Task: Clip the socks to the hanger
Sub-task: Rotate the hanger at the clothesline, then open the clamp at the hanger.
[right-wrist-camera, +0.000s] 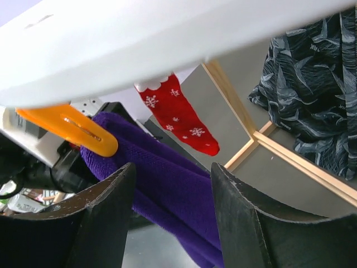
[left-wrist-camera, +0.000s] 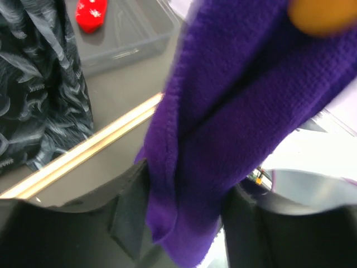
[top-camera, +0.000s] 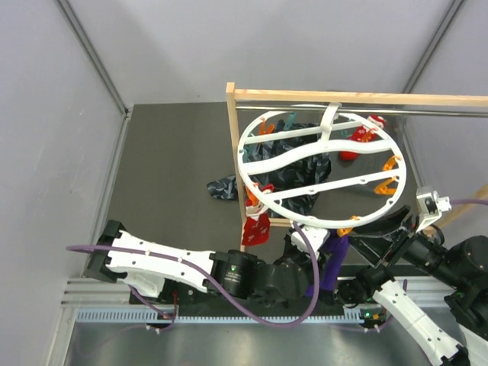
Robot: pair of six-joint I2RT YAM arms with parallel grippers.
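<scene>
One white ring hanger (top-camera: 242, 152) hangs on one wooden rack (top-camera: 343, 97). There are two red socks, one at the ring's lower left (top-camera: 257, 228) and one at its upper right (top-camera: 357, 145). One purple sock (top-camera: 334, 259) is at bottom centre. Of the dark patterned cloth, two parts show, one on the surface (top-camera: 222, 188) and one under the ring (top-camera: 293, 177). At least five orange clips (top-camera: 393, 163) are visible. There are two arms, one at left (top-camera: 164, 263) and one at right (top-camera: 415, 313).

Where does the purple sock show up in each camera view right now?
Top external: the purple sock hangs below the near rim of the hanger, bottom centre-right.
Left wrist: the sock fills the centre and right.
Right wrist: the sock lies lower centre-left.
Shared landmark: the orange clip at the sock's top.
</scene>
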